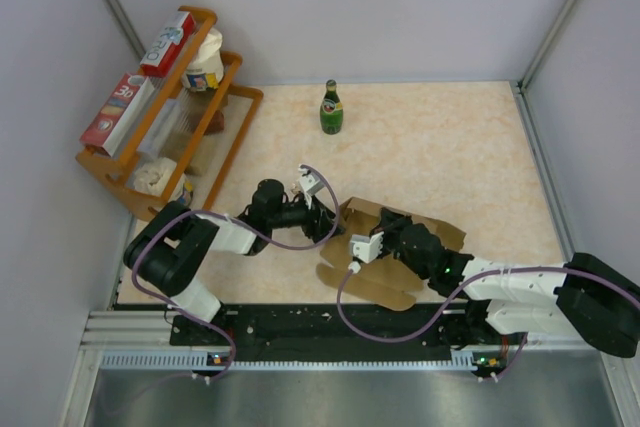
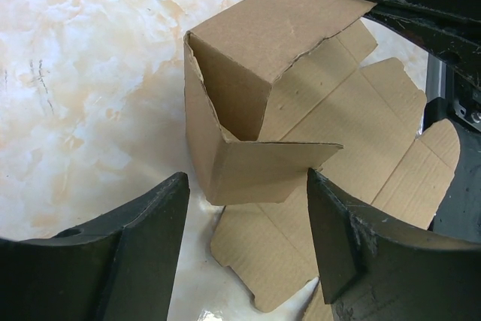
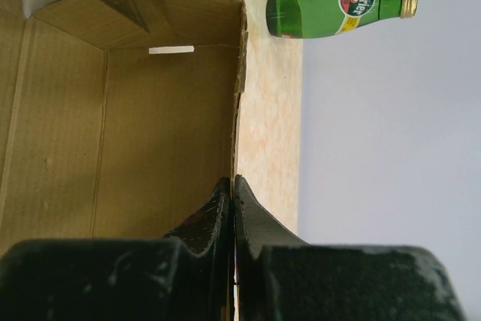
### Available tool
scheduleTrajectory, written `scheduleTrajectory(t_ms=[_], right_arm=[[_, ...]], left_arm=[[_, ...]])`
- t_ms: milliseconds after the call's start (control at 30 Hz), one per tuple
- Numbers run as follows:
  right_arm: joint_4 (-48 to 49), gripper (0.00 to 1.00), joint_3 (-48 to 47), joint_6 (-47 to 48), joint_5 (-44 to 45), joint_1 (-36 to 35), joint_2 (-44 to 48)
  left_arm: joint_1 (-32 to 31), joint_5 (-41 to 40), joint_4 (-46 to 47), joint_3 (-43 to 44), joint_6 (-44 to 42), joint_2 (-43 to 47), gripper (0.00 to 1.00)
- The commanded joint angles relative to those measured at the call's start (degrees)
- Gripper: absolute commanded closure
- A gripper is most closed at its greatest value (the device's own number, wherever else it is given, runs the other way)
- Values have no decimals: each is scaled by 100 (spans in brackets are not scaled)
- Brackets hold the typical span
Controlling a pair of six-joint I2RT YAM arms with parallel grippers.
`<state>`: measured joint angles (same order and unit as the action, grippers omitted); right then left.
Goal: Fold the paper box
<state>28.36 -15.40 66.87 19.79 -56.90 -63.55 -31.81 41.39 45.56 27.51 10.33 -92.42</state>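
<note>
The paper box [image 1: 390, 285] is plain brown cardboard, partly folded, lying at the near middle of the table. In the left wrist view its raised wall and corner flap [image 2: 248, 80] stand above the flat panels. My left gripper [image 1: 325, 222] is open; its fingers straddle the folded corner [image 2: 246, 178] without touching it. My right gripper [image 1: 392, 229] is shut on the thin upper edge of a raised side wall [image 3: 234, 182]. The box's inner panels [image 3: 150, 125] lie to the left of that wall.
A green glass bottle [image 1: 331, 108] stands at the far middle of the table and shows in the right wrist view [image 3: 331, 11]. A wooden rack [image 1: 225, 152] with red-and-white boxes [image 1: 120, 112] and jars stands at the far left. Enclosure walls ring the table.
</note>
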Motion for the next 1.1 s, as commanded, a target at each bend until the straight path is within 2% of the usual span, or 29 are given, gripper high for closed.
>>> scheduleTrajectory(t_ms=[0, 400, 1067], right_arm=[[214, 100, 19, 54, 104, -119, -26], [504, 100, 125, 54, 359, -312, -140], [337, 100, 134, -104, 429, -436, -123]], left_arm=[[0, 177, 383, 44, -66, -127, 32], [-194, -130, 532, 36, -84, -285, 32], [-844, -1773, 840, -140, -163, -74, 32]])
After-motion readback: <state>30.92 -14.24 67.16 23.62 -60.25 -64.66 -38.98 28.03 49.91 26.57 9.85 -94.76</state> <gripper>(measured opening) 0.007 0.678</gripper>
